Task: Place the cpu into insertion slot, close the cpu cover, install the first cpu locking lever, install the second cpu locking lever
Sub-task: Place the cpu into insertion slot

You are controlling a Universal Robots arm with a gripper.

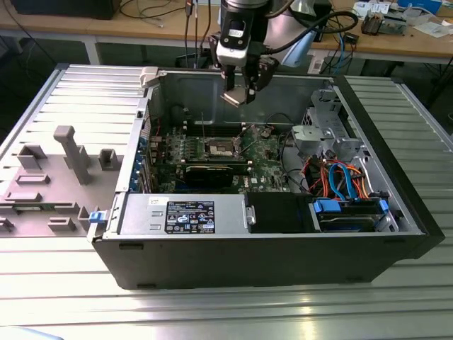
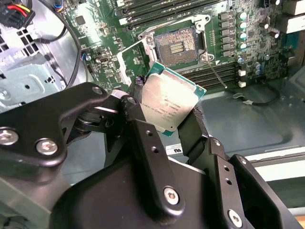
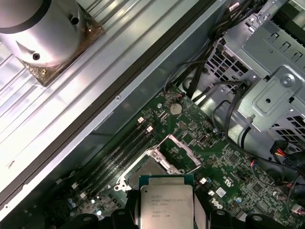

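Above the open computer case, my gripper is clamped on the cpu, the jaws pinching two opposite edges and leaving the silver-grey top exposed. The chip hangs well clear of the insertion slot on the green board below, and the cpu cover is swung open beside the slot. I judge the chip light, rigid and slick across its metal face, with a delicate underside. The bare edges look like the safe place to hold it, and the socket's contacts would not forgive a skewed or forced landing.
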